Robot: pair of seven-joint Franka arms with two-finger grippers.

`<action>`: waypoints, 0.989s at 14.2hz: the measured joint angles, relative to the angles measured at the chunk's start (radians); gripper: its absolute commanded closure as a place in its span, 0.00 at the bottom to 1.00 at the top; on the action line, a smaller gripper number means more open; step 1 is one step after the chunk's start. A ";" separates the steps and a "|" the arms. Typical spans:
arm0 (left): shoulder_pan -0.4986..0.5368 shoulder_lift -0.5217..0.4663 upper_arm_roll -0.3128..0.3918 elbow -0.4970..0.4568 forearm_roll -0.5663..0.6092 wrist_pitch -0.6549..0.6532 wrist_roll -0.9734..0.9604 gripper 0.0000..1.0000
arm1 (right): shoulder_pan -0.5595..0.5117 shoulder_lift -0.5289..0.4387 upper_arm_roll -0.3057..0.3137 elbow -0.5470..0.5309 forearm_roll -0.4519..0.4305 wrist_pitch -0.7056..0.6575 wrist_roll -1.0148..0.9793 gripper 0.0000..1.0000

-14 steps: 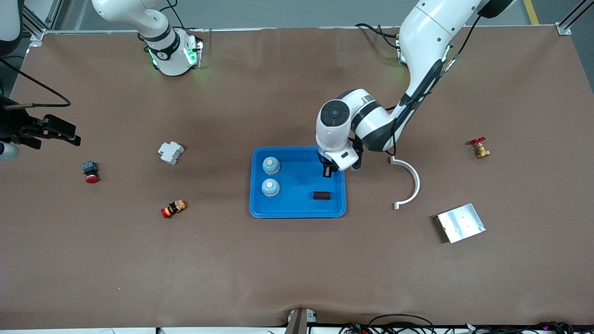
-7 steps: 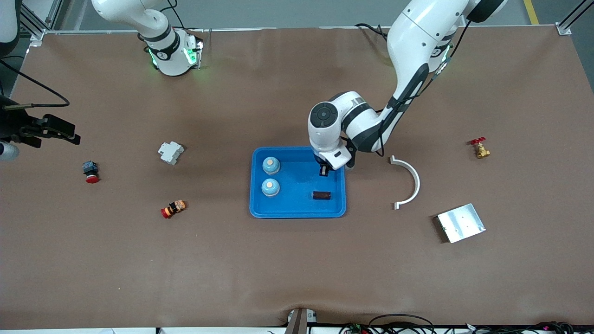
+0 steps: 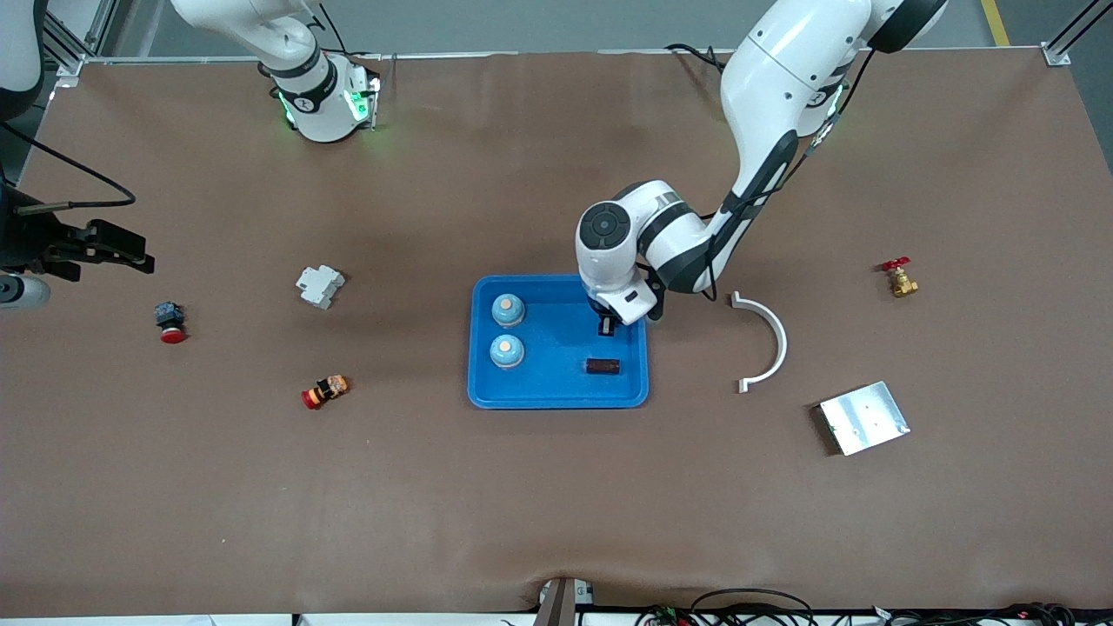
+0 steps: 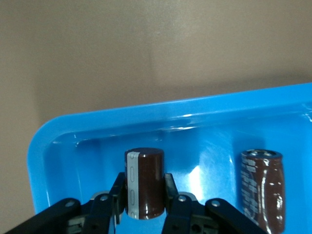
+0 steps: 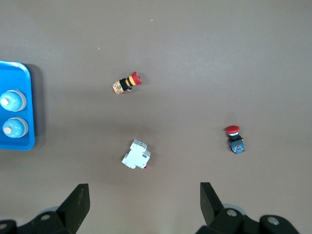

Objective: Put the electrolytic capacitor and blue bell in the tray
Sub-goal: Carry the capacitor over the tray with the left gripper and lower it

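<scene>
Second capacitor [image 4: 144,183] is clamped in left gripper [image 4: 144,204] over tray [image 3: 556,396]; release awaited. Right gripper [image 5: 141,204] is parked wide open, empty.

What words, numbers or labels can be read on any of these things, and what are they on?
None can be read.
Capacitor lying in the tray: pale print down its brown sleeve, too blurred to read.
Capacitor held by the left claw: a grey stripe with marks, not legible.
White breaker block: no readable print.
Red push buttons: no text that can be made out.
</scene>
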 measured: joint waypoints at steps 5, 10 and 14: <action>-0.001 0.017 0.000 0.012 0.000 -0.001 -0.001 1.00 | -0.071 -0.002 0.057 0.041 -0.019 -0.024 0.053 0.00; -0.008 0.025 0.000 0.018 0.000 -0.001 -0.004 1.00 | -0.142 -0.013 0.132 0.075 -0.019 -0.061 0.111 0.00; -0.025 0.029 0.000 0.018 0.000 -0.001 -0.019 1.00 | -0.162 -0.015 0.145 0.074 -0.019 -0.066 0.133 0.00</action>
